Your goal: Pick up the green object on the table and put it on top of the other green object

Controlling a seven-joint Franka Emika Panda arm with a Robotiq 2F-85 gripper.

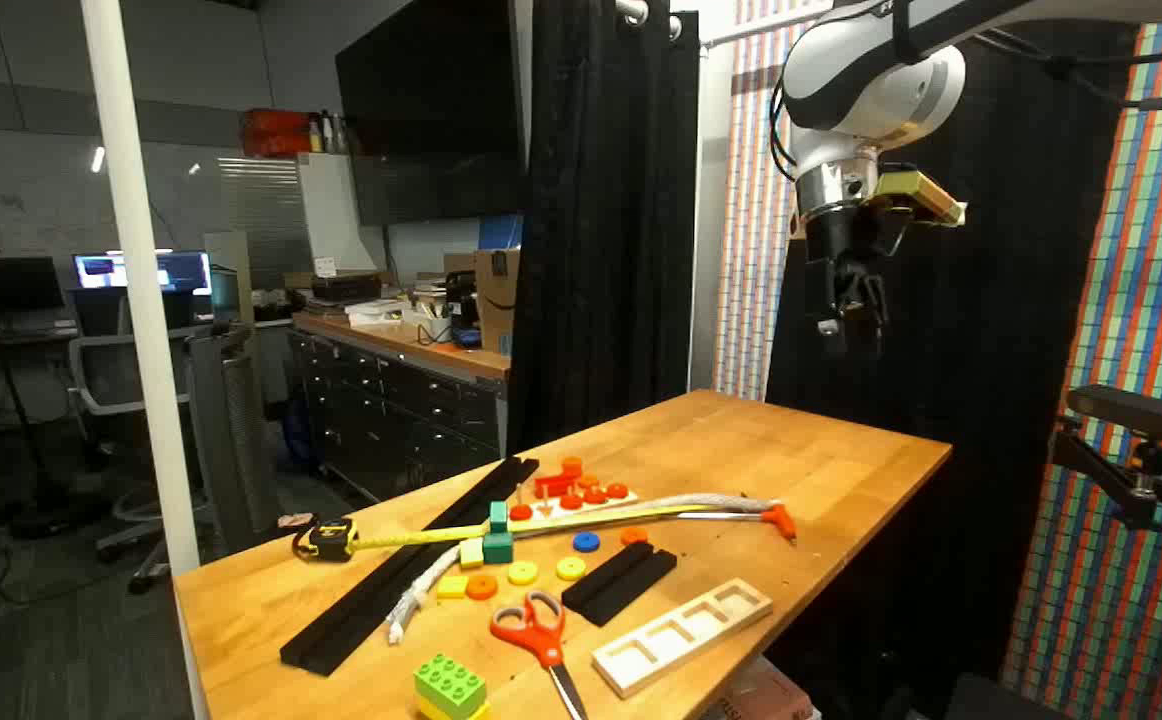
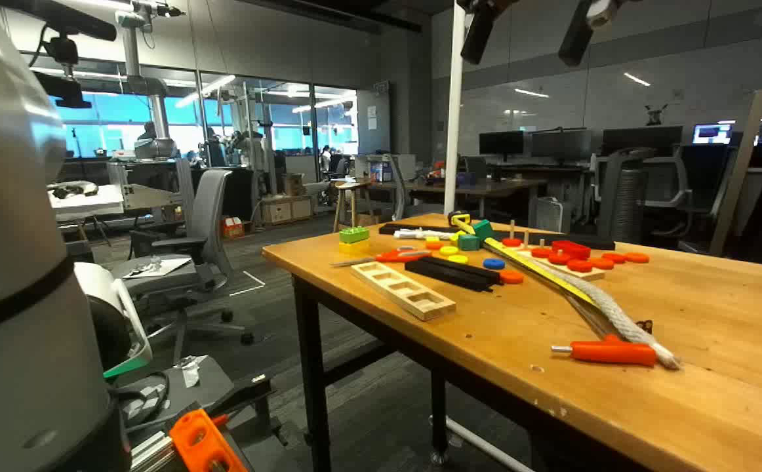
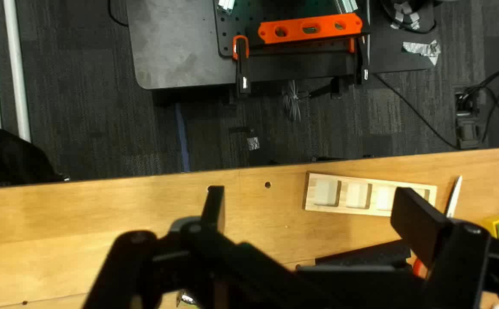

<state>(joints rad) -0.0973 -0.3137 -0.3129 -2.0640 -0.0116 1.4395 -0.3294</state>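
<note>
The step in hand is most likely the first reach: the end effector [image 2: 523,56] hangs well above the worktop [image 1: 791,450], fingers apart, nothing between them. The likeliest pair is dark green, a front green block [image 1: 497,548] and a rear green block [image 1: 498,515] set amid the clutter where the tape blade [image 1: 411,538] runs; the bright green studded brick [image 1: 449,684] could be the base instead, and I cannot tell which is meant. To do this well, travel at height until over the blocks, then drop straight onto the rear green block with the fingers on two bare faces. The blocks hide part of the tape blade, so it may pass under or between them; a pinch that catches it would probably drag both along. Squeeze lightly, lift clear of the yellow cube [image 1: 472,553] just beside the front green block before moving sideways, and let go only once the faces sit flat. In an exterior view the rear green block [image 1: 498,515] comes straight above the front one, almost as if stacked; in an exterior view the rear green block [image 2: 484,230] shows off to one side of it, seemingly tilted. The wrist view has neither, its only clear green being the bright green studded brick at the right edge, but it alone looks down between the fingers at the worktop.
</note>
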